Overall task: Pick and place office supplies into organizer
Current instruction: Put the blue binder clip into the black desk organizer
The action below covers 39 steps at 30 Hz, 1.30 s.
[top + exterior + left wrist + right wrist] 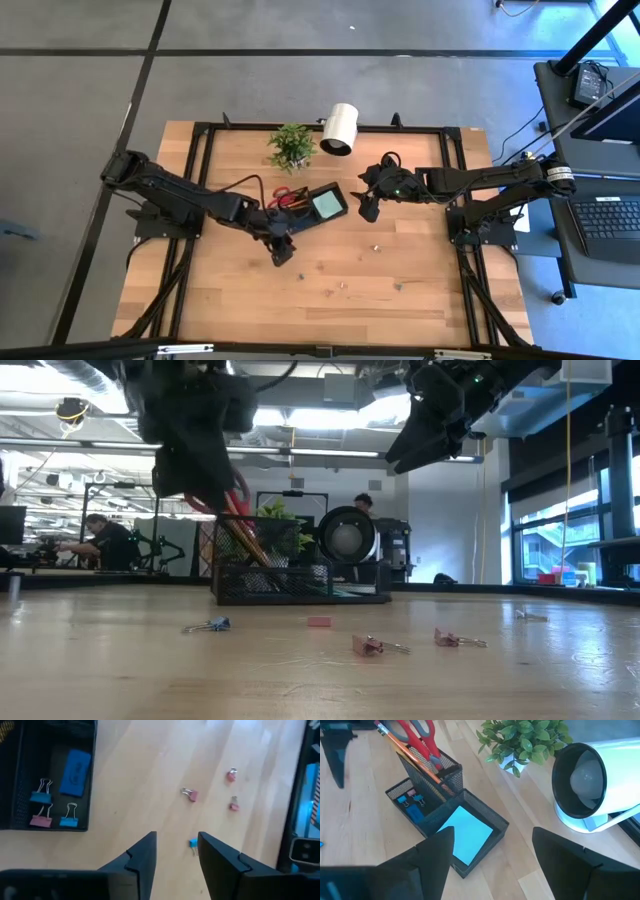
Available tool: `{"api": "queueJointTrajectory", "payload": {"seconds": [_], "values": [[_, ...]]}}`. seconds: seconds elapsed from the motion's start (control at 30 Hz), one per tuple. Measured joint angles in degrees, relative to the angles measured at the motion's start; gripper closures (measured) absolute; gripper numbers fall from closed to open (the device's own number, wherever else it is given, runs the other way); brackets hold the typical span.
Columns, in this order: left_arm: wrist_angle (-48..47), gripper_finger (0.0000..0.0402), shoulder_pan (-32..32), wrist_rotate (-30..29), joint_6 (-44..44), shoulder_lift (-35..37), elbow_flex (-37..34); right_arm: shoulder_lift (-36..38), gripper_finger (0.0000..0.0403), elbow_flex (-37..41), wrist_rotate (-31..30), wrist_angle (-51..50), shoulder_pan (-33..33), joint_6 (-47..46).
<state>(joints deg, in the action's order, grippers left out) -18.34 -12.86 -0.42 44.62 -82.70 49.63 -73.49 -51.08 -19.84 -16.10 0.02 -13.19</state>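
left pincer parted, empty | blue clip between tips, partly hidden

A grey floor crossed by dark lines is seen around the wooden counter. Large windows and ceiling lights are shown beyond.

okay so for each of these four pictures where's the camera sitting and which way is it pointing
High view: overhead, straight down; both arms flank the organizer.
Low view: table height, level across clips toward the organizer; both arms hang from above.
Left wrist view: down past the open left gripper at a blue clip.
Right wrist view: past the open right gripper at the note pad.
All four views share the organizer.
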Motion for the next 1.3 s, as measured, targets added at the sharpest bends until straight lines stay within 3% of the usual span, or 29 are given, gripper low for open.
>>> {"api": "queueJointTrajectory", "payload": {"seconds": [0.23,0.47,0.6,0.8,1.03,1.2,1.3], "values": [[-1.37,0.0263,-0.57,4.42,0.30,5.49,0.00,0.00,0.0130,0.00,0.00,0.01,0.02,-0.02],[12.51,0.0262,-7.53,12.17,-4.29,8.36,0.00,0.00,0.0130,0.02,0.00,0.02,0.02,-0.15],[22.73,0.0254,-10.46,12.23,-4.24,7.55,0.02,0.00,0.0130,0.02,0.00,0.02,0.00,-0.22],[26.33,0.0231,-13.02,12.12,-4.06,4.87,0.02,0.00,0.0130,0.02,0.00,0.07,-0.01,-0.17],[24.40,0.0220,-12.05,7.53,-2.21,1.68,0.02,0.00,0.0130,0.01,0.00,0.08,-0.01,-0.22],[22.79,0.0220,-12.64,1.91,-9.73,1.06,0.12,0.00,0.0130,0.02,0.00,0.07,-0.01,-0.20],[14.69,0.0220,-13.04,-1.33,-12.58,0.99,3.50,0.00,0.0130,0.02,0.00,0.06,-0.01,-0.07]]}}
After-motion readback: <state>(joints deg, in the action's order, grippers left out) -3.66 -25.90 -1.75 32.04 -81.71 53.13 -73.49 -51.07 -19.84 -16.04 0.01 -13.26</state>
